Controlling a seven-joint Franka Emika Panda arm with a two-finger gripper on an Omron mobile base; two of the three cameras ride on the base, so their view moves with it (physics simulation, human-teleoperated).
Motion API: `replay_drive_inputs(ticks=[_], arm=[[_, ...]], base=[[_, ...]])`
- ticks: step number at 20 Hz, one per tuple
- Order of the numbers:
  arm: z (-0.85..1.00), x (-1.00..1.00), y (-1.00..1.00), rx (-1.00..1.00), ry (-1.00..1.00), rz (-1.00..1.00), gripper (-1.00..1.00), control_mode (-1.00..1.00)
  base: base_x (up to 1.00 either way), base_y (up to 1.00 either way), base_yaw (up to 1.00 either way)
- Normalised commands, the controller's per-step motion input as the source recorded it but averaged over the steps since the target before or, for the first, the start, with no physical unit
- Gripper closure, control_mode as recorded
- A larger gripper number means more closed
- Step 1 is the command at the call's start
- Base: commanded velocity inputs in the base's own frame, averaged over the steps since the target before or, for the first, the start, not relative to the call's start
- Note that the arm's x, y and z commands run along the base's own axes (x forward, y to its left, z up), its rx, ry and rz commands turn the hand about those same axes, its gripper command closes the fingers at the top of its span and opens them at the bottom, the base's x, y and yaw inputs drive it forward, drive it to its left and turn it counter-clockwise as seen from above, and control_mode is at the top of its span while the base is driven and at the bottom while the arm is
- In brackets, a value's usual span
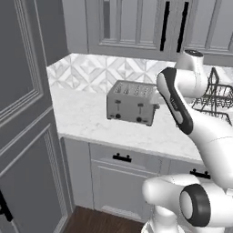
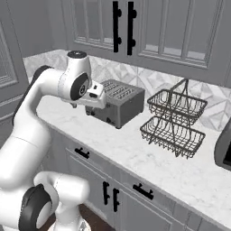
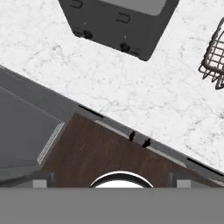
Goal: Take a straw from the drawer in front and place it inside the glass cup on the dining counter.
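The white arm (image 1: 182,109) is rising closest to the lens and reaching over the desk (image 1: 91,113). Its end effector (image 3: 111,181) is hanging spread wide and carrying nothing, looking straight down past the desk's front edge.

The drawer (image 1: 136,160) is sitting shut under the toaster (image 1: 132,102), so the straw is probably lying hidden inside it. The step in hand looks like getting that drawer open. The black bar handle (image 3: 140,139) is showing almost directly below. To do this well, the hand should be lowering in front of the panel, turning so both fingertips straddle the bar squarely, closing firmly, then pulling straight out along the drawer's run. An angled pull risks slipping off so short a bar.

The desk is pale veined marble, carrying the toaster and a two-tier wire basket (image 2: 173,119) to its right. Patterned tiles are lining the wall behind, grey cabinets (image 2: 135,27) are hanging above, a tall grey door (image 1: 22,136) is standing at the left, and dark wooden floor (image 3: 100,153) is lying below.
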Motion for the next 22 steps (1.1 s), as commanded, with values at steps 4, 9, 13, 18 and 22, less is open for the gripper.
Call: replay_drive_inputs(ticks=[4,9,13,18,22], arm=[[0.00,0.00,0.00,0.00,0.00,0.00,-1.00,1.00],[0.00,0.00,0.00,0.00,0.00,0.00,-1.00,1.00],[0.00,0.00,0.00,0.00,0.00,0.00,-1.00,1.00],[0.00,0.00,0.00,0.00,0.00,0.00,-1.00,1.00],[0.00,0.00,0.00,0.00,0.00,0.00,-1.00,1.00]], base=[[0.00,-0.66,0.75],[0.00,-0.65,0.71],[-0.22,-0.66,0.62],[-0.56,-0.57,0.46],[-0.19,-0.49,0.27]])
